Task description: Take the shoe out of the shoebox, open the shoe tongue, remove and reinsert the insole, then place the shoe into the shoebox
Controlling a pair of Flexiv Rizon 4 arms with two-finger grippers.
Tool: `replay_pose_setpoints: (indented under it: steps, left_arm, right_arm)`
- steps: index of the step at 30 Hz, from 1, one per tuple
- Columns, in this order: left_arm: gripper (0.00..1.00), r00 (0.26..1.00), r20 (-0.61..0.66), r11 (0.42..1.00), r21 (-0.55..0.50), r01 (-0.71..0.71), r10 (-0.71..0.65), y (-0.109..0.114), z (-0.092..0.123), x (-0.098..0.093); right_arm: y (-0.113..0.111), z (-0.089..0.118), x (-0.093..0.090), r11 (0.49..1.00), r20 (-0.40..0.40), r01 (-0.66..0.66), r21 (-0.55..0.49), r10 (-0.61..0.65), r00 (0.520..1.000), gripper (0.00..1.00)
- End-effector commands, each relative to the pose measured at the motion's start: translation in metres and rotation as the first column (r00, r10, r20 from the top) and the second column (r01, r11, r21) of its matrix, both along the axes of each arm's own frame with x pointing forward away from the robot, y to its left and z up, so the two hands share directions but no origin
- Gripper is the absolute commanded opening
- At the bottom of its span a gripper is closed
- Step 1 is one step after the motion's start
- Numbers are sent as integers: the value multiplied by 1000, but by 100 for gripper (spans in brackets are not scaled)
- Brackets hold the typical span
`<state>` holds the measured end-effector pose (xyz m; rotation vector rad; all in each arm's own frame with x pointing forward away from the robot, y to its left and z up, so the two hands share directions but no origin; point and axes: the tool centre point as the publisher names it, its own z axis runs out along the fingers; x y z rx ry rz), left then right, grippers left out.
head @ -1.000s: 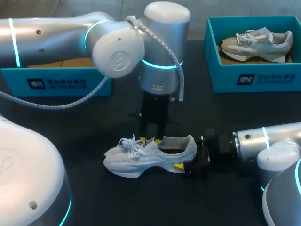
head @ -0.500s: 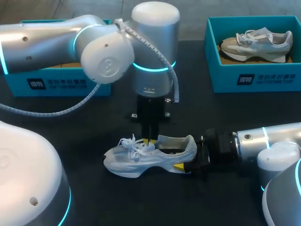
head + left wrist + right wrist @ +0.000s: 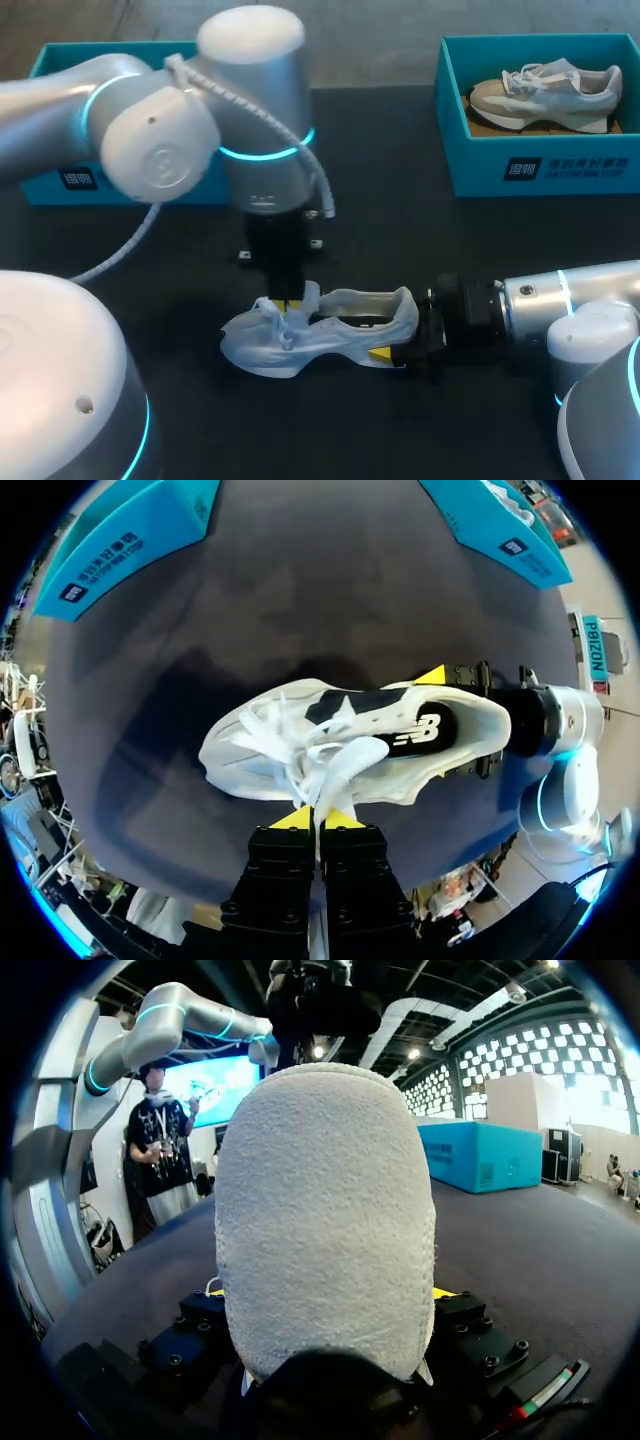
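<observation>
A white sneaker (image 3: 330, 335) lies on the dark table, toe to the left. My left gripper (image 3: 290, 303) comes straight down over the laces. In the left wrist view, this gripper (image 3: 319, 820) is shut on the tip of the white tongue (image 3: 345, 765), which is stretched toward the toe. The black insole (image 3: 405, 730) shows inside the shoe's mouth. My right gripper (image 3: 392, 330) reaches in from the right, its yellow-tipped fingers (image 3: 380, 353) clamping the heel from both sides. The fuzzy white heel (image 3: 325, 1210) fills the right wrist view.
A teal shoebox (image 3: 540, 165) at the back right holds a grey sneaker (image 3: 545, 85). A second teal box (image 3: 70, 180) stands at the back left, partly hidden behind my left arm.
My left gripper closed on the tongue and moved left toward the toe, dragging the tongue forward and bunching the laces. The right arm and the heel stayed put.
</observation>
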<state>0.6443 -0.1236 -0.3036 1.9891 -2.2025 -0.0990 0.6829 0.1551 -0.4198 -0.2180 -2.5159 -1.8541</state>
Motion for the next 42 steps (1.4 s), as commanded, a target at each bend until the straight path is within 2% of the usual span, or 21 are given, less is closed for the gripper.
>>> replay_pose_setpoints:
  steps: [1, 11, 20, 25, 27, 28, 30, 33, 35, 42]
  left_arm:
    - [0, 999, -12, 987, -155, -37, 35, 24, -2, -2]
    - [0, 992, -81, 981, -159, -110, 99, 45, -25, 1]
    - [0, 988, -113, 984, -133, -122, 107, 52, -40, 0]
    - [4, 989, -117, 989, -111, -100, 87, 53, -46, -2]
    - [8, 990, -116, 990, -106, -93, 80, 53, -46, -3]
    - [13, 991, -108, 991, -98, -88, 77, 53, -46, -3]
    - [29, 992, -100, 992, -95, -84, 74, 55, -42, -4]
    - [35, 995, -73, 992, -103, -68, 60, 57, -31, -5]
    - [44, 998, -44, 993, -105, -58, 54, 59, -20, -4]
    - [53, 998, 70, 991, -131, 6, 3, 63, 21, -1]
  right_arm:
    - [1, 1, -1, 1000, -2, 0, -6, 0, 1000, 0]
    - [1, 1, -1, 1000, -2, 0, -6, 0, 1000, 0]
    - [1, 1, -1, 1000, -2, 0, -6, 0, 1000, 0]
    - [1, 1, -1, 1000, -2, 0, -6, 0, 1000, 0]
    - [1, 1, -1, 1000, -2, 0, -6, 0, 1000, 0]
    - [1, 1, -1, 1000, -2, 0, -6, 0, 1000, 0]
    - [1, 1, -1, 1000, -2, 0, -6, 0, 1000, 0]
    - [1, 1, -1, 1000, -2, 0, -6, 0, 1000, 0]
    - [1, 1, -1, 1000, -2, 0, -6, 0, 1000, 0]
    - [1, 1, -1, 1000, -2, 0, -6, 0, 1000, 0]
